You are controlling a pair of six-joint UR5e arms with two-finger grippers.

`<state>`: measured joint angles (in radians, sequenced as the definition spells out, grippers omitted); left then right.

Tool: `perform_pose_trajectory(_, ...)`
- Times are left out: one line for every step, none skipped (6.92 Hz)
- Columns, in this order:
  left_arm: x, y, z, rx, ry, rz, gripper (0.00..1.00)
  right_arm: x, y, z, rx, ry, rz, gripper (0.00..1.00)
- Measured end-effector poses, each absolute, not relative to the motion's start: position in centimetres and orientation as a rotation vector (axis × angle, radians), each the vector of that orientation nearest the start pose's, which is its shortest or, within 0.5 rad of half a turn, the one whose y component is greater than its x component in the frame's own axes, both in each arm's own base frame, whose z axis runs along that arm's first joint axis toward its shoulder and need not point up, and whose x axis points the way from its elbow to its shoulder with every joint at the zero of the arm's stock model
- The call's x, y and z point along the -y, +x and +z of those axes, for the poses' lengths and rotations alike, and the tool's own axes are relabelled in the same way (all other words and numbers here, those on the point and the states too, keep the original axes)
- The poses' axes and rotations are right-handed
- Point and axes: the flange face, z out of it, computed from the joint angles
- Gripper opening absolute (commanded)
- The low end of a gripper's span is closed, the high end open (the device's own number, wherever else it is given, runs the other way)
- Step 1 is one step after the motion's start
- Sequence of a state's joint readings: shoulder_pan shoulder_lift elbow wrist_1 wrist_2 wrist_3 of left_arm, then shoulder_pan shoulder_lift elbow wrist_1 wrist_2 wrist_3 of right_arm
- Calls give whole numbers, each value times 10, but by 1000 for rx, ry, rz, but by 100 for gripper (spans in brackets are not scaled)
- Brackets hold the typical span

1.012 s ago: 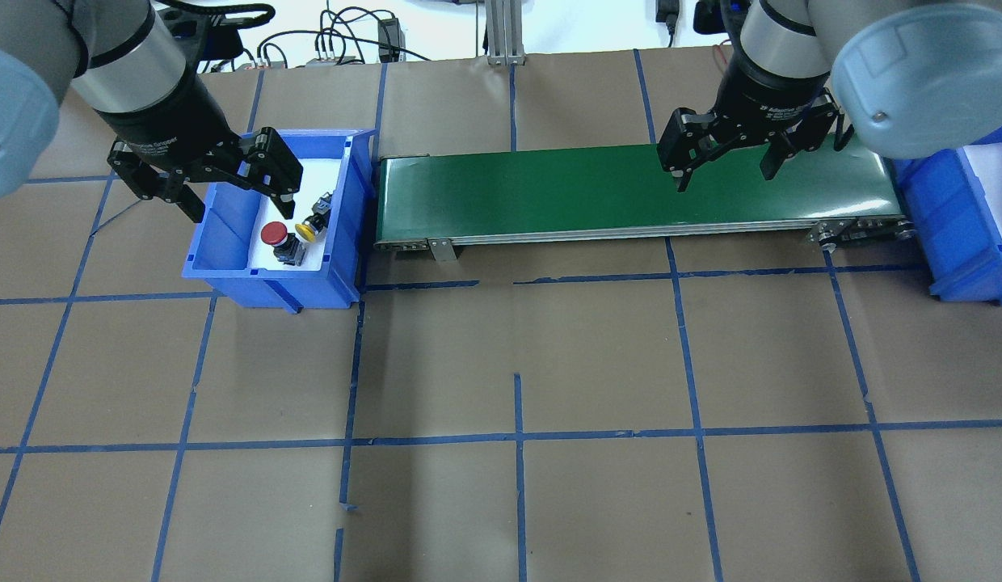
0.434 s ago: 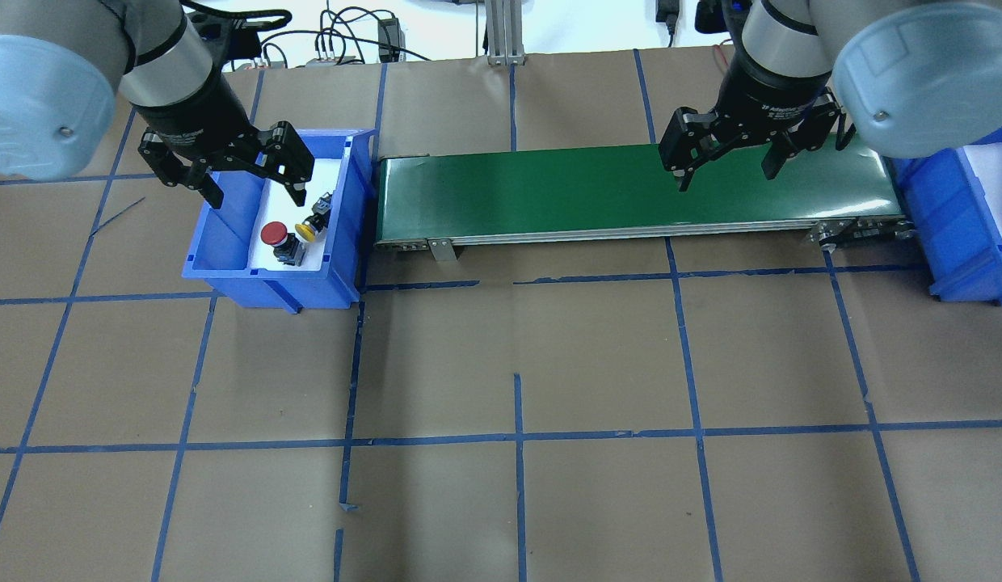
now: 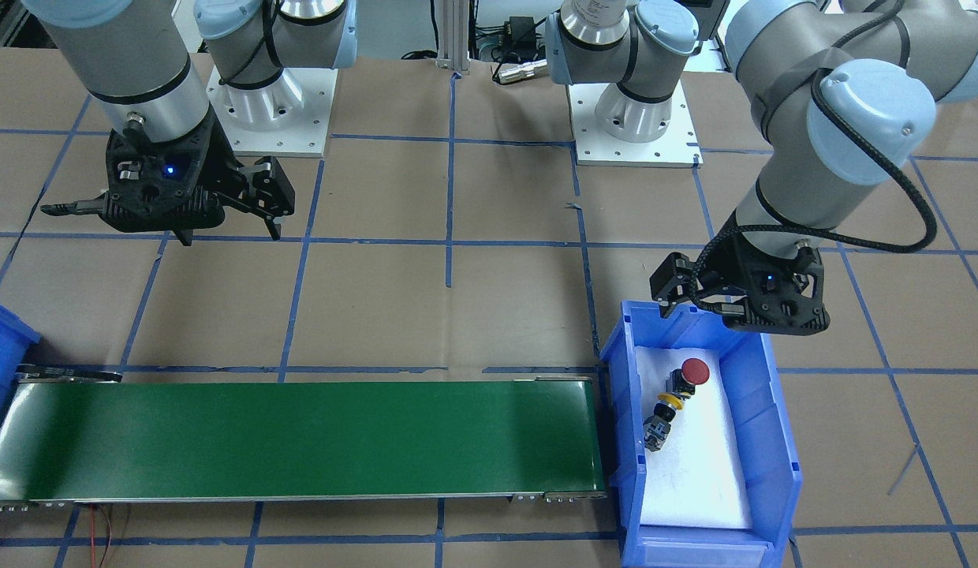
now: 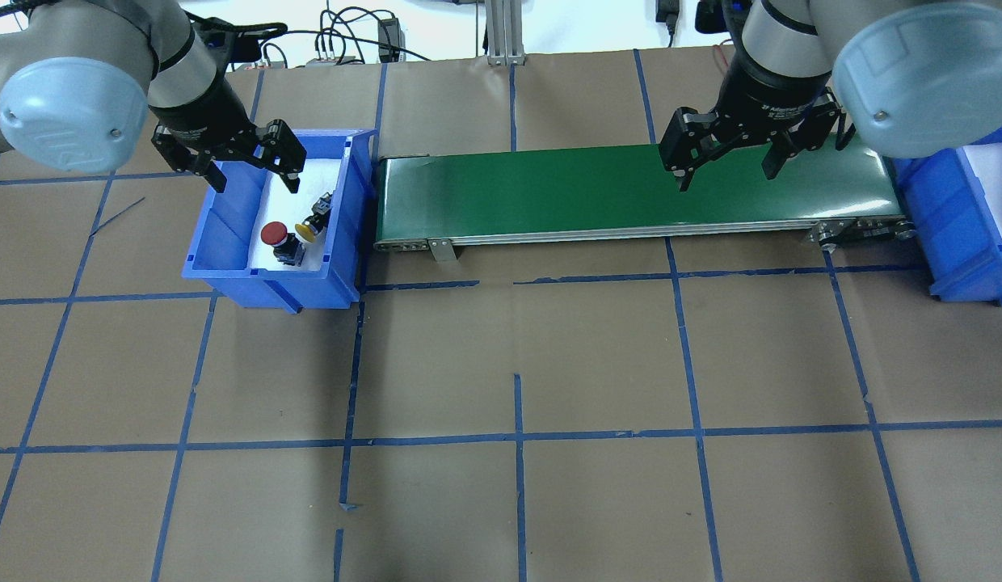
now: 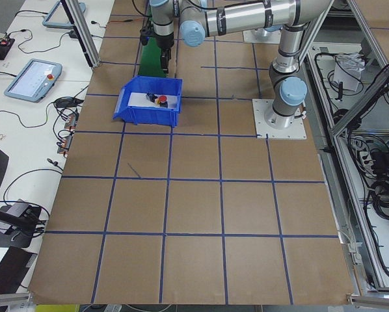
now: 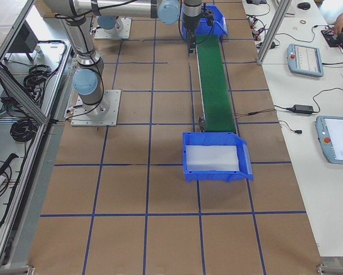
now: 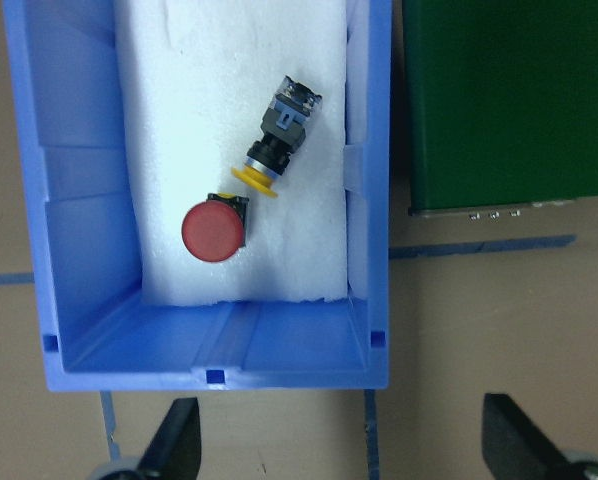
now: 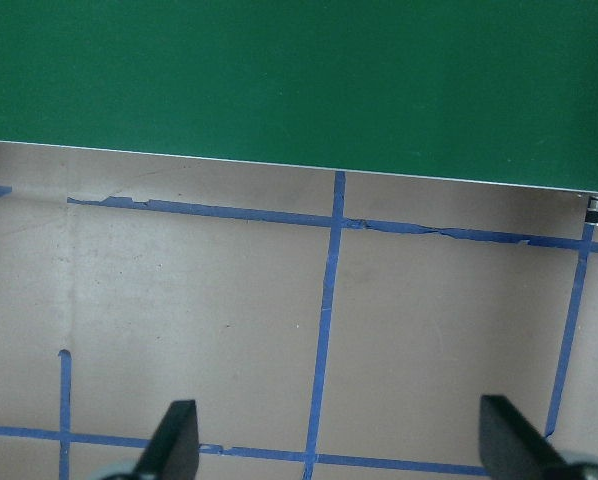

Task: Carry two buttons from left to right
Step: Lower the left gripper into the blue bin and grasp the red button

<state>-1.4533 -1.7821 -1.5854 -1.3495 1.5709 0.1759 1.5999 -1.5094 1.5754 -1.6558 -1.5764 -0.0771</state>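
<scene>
1. Buttons, two, both in the blue bin [image 4: 218, 246] at the robot's left end of the green belt [image 4: 630, 194], lying on its white foam liner [image 7: 179, 100].
2. Red button [image 7: 214, 232]: mushroom cap turned up toward the wrist camera, dark body under it.
3. Yellow button [image 7: 276, 140]: on its side, cap pointing at the red one and grey-black body pointing away. The two lie just beside each other; whether they touch cannot be told.
4. Left pincer [image 4: 257, 184]: spread wide, holding nothing, hanging above the bin's far end and clear of both buttons.
5. Right pincer [image 4: 725, 179]: spread wide, holding nothing, hanging high by the belt's right stretch. Its wrist view looks down on the belt's edge and the taped paper beside it.
6. Second blue bin [image 4: 953, 234]: at the belt's other end, white liner inside.
7. Counter [image 4: 517, 347]: brown paper with a grid of blue tape, carrying the bins and the belt.
</scene>
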Motion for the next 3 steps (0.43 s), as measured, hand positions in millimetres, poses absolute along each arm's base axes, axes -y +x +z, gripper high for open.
perform_pose_trajectory(585,-48,373,-3147,69,44,99,515,148,463,-3143,-167,-30,100)
perform_pose_trajectory(583,-35,357,-3153,41,78,99,515,149,463,-3143,-170,-31,100)
perform_pose_trajectory(583,-28,344,-3161,26,88,99,514,150,463,-3142,-174,-31,100)
